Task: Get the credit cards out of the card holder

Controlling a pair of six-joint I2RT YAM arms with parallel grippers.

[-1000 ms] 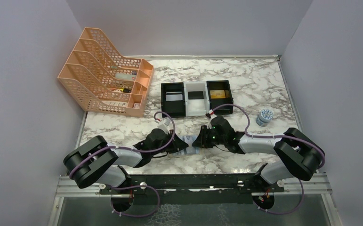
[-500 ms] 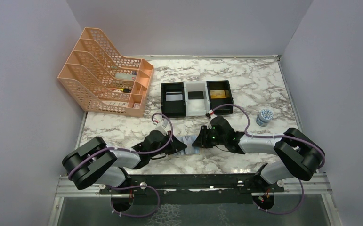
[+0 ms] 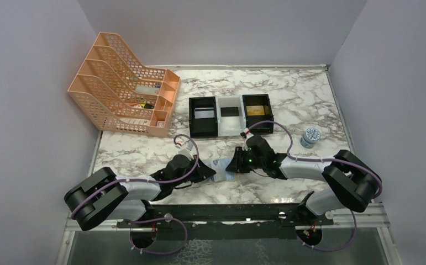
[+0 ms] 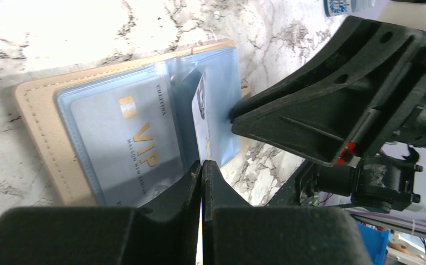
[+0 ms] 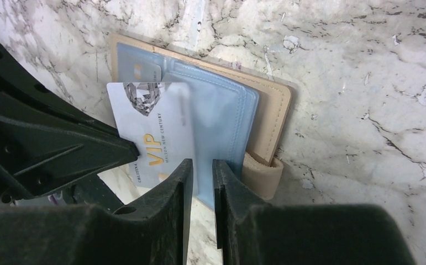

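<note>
The tan card holder [image 3: 222, 168] lies open on the marble between both grippers, its grey-blue sleeves [image 5: 221, 116] facing up. A silver VIP card [image 4: 136, 141] sits in one sleeve. My left gripper [image 4: 201, 165] is shut on the near edge of another white VIP credit card [image 5: 150, 130], which sticks partly out of a sleeve. That card shows edge-on [image 4: 200, 118] in the left wrist view. My right gripper [image 5: 199, 165] has its jaws nearly together, with the blue sleeve's edge between them. In the top view the left gripper [image 3: 209, 172] and right gripper [image 3: 234, 165] almost meet over the holder.
Two black trays [image 3: 203, 118] [image 3: 257, 114] flank a white tray [image 3: 230, 118] behind the holder, each with a card inside. A peach desk organiser [image 3: 125, 88] stands at the back left. A small round tin [image 3: 310, 137] sits to the right.
My left gripper closed on the white card, and the left arm drew back to the left, sliding the card partway out. The right arm stayed put.
</note>
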